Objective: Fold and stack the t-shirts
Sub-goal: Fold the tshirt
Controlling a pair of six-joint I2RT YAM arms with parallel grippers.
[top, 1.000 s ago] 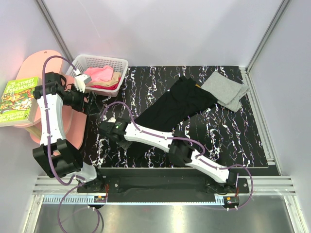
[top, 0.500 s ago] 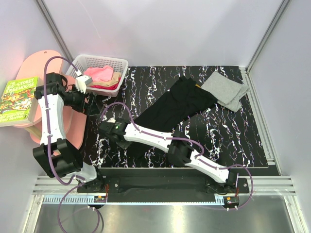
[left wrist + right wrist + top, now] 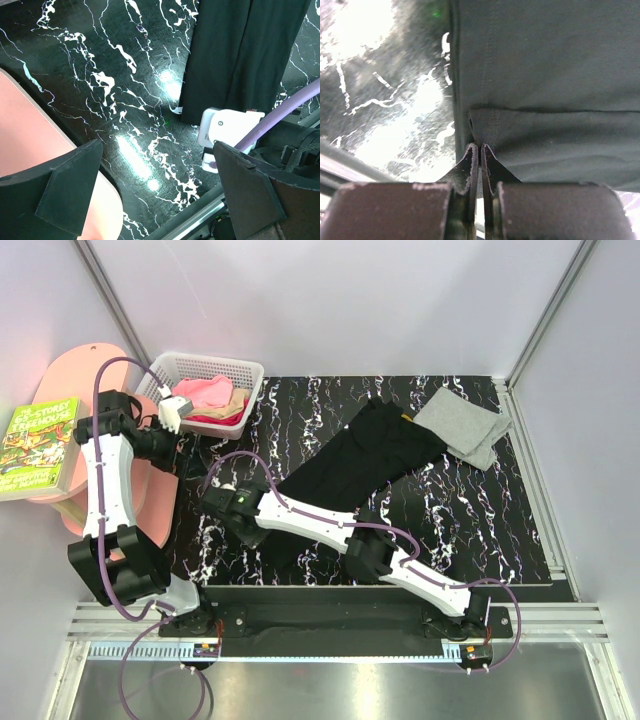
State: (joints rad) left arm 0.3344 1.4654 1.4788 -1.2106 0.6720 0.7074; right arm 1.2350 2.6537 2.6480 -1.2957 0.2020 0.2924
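The black shirt is pinched at a corner by the right end effector. The left end effector is spread wide apart.

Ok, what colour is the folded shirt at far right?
The folded shirt is plain light grey, clearest in the top external view.

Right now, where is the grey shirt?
In the top view, the grey t-shirt lies at the far right of the table, beside the black t-shirt.

Top view: high behind near edge, looking down over whole worktop. Left wrist: raised, tilted down from left. Right wrist: hard against black t-shirt (near-left hem). All three share that hem.
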